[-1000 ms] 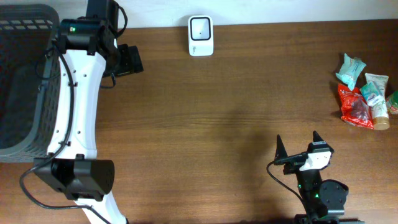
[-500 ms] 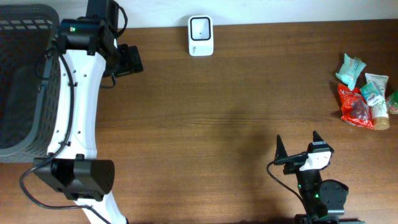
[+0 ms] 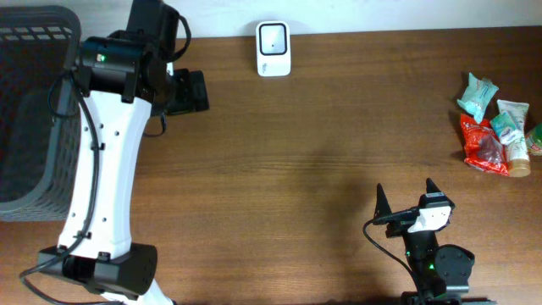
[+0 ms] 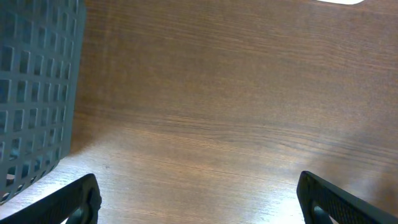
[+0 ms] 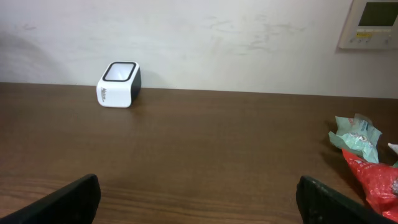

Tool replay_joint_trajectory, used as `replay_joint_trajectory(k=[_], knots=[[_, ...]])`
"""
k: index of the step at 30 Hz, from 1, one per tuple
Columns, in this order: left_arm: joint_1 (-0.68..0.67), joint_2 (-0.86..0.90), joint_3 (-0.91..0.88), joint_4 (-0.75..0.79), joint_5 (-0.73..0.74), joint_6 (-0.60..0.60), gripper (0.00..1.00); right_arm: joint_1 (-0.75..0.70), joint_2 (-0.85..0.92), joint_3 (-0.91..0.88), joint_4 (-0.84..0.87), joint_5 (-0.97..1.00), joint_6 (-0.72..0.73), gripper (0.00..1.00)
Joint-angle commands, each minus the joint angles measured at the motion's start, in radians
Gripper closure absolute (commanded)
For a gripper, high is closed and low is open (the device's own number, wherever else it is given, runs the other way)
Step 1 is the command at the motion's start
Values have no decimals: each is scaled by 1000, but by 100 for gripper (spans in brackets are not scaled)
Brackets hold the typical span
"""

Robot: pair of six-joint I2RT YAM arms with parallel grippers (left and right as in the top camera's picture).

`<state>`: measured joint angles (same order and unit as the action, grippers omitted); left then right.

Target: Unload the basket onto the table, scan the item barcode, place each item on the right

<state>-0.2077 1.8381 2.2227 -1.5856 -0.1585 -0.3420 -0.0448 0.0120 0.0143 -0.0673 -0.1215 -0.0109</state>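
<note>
Lay heaped at the right edge of the wooden tabletop [image 3: 322,152]: teal packets [image 3: 476,95], red packet [image 3: 484,146], capped tube [image 3: 518,159]. Judged light and soft, with glossy, crinkly film, probably slippery and quick to buckle. Best pinched at a flat sealed edge, or across the stiffer tube. Sat well apart from the white, rounded scanner [image 3: 273,48] at the far edge. Spread wide and gripping nothing: left end effector [image 4: 199,199] beside the grey mesh basket [image 3: 34,102], right end effector [image 3: 405,193] near the front edge.

White scanner [image 3: 273,48], dark window on top, sits at counter [image 3: 322,152] far edge. Item pile [image 3: 500,127] at right edge: teal pouches, red packet.
</note>
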Motion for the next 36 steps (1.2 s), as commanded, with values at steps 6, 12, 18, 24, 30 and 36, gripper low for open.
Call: replay_joint_trajectory(k=[6,12,18,24,30,36], knots=[[0,-175,-361,205,-22,-13,1,6,-9,-9,-3,1,0,1],[22,-468,-835,490,-25,-13,1,6,-9,-9,-3,1,0,1],[110,-669,-961,471,-25,-13,1,6,-9,-9,-3,1,0,1],[116,-1031,-1310,687,-29,6,1,6,-9,-9,-3,1,0,2],[119,-1219,-1567,925,-31,6,1,6,-9,-9,-3,1,0,1],[119,-1378,-1609,935,-48,79,1,6,-9,-9,-3,1,0,1]])
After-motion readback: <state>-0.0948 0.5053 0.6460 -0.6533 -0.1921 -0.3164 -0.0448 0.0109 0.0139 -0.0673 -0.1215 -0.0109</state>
